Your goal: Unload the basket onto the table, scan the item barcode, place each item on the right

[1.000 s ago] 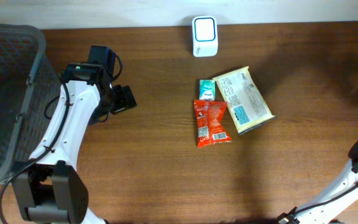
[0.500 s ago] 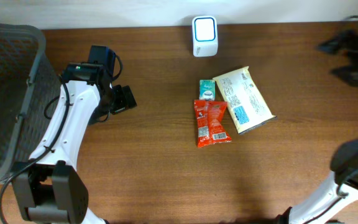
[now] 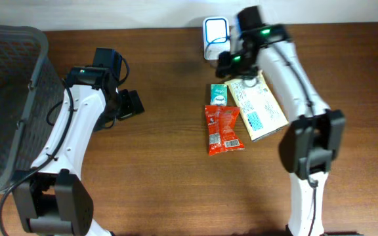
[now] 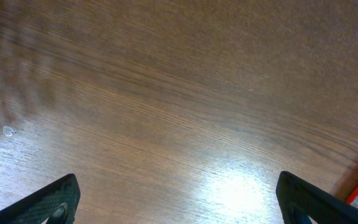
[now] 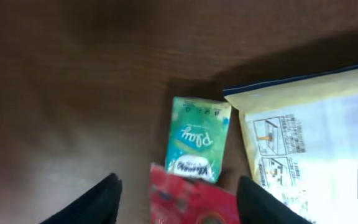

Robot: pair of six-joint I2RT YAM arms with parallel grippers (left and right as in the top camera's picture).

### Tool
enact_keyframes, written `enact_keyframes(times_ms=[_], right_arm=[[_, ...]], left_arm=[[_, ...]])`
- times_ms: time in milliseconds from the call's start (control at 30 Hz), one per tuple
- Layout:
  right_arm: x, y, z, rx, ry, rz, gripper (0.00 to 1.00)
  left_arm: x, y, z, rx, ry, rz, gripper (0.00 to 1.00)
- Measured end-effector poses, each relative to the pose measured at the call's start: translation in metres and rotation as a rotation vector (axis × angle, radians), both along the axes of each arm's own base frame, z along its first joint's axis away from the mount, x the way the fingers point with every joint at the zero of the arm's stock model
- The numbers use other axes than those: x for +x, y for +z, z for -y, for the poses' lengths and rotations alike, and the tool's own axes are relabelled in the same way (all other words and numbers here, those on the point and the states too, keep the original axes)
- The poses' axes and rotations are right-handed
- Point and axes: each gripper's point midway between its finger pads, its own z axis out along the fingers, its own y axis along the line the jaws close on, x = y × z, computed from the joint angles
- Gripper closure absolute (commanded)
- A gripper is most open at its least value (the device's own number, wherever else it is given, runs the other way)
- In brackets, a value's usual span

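Overhead, mesh basket (image 3: 5, 98) at left, left fingers (image 4: 55, 202) spread, right fingers (image 5: 98, 202) spread above green packet (image 5: 197, 140)

We see a bench (image 3: 176, 183) with a basket (image 3: 5, 98) at its left edge and a scanner (image 3: 215, 38) at the back centre. In front of the scanner lies a small packet (image 3: 218, 94). A pouch (image 3: 223, 128) touches the packet's front edge, and a flat packet (image 3: 258, 105) lies just right of both. The right end effector (image 3: 227, 62) hangs between the scanner and the small packet.

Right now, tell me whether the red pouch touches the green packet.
Touching. Right wrist view: the red pouch overlaps the bottom edge of the green packet.
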Motion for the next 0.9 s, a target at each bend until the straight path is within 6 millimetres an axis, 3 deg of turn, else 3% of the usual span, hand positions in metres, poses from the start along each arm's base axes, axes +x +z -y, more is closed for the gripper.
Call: enact_keyframes(times_ms=[233,333,467,633,767,900], right_arm=[[-0.007,-0.054,-0.031,-0.297,-0.008,0.031,0.47],[-0.005,-0.068,-0.026,-0.344,-0.049,0.025,0.48],[-0.006,-0.079,-0.021,-0.369,-0.075,0.012,0.61],[-0.014,-0.09,-0.015,-0.393,-0.096,-0.013,0.62],[-0.017,-0.099,-0.013,-0.411,-0.11,-0.016,0.96],[-0.027,-0.097,-0.013,-0.41,-0.095,-0.06,0.96]], left_arm=[[0.0,0.0,0.0,0.0,0.0,0.0,0.01],[0.0,0.0,0.0,0.0,0.0,0.0,0.01],[0.0,0.0,0.0,0.0,0.0,0.0,0.01],[0.0,0.0,0.0,0.0,0.0,0.0,0.01],[0.0,0.0,0.0,0.0,0.0,0.0,0.01],[0.0,0.0,0.0,0.0,0.0,0.0,0.01]])
